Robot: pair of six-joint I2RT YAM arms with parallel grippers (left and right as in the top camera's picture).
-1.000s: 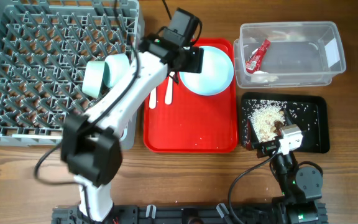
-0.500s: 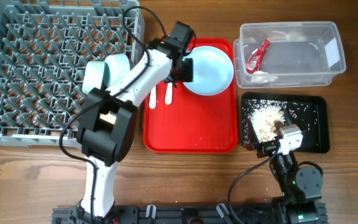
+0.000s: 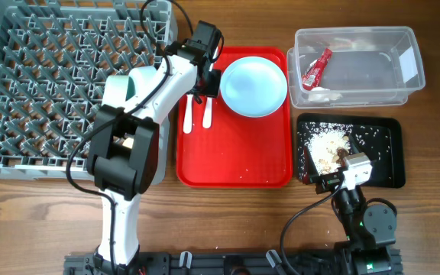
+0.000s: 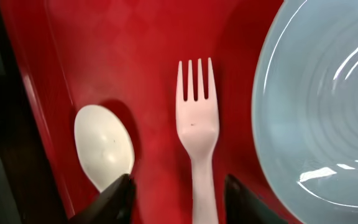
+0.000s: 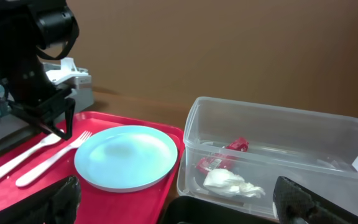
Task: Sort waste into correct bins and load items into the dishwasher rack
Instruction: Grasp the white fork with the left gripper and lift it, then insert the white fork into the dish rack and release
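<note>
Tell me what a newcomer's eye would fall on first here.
The big grey rack dominates the left side. Beside it, the red tray carries a pale blue plate, with the left gripper open over the white fork. A red wrapper lies in the clear tub, far right.

On the red tray (image 5: 98,121), a pale blue plate (image 5: 126,157) lies just right of a white fork (image 5: 51,158) and spoon (image 5: 14,163), the left gripper (image 5: 59,124) hanging spread over their heads, while the clear tub (image 5: 303,134) alongside holds a red wrapper (image 5: 222,155) and a crumpled white scrap (image 5: 232,182).
</note>
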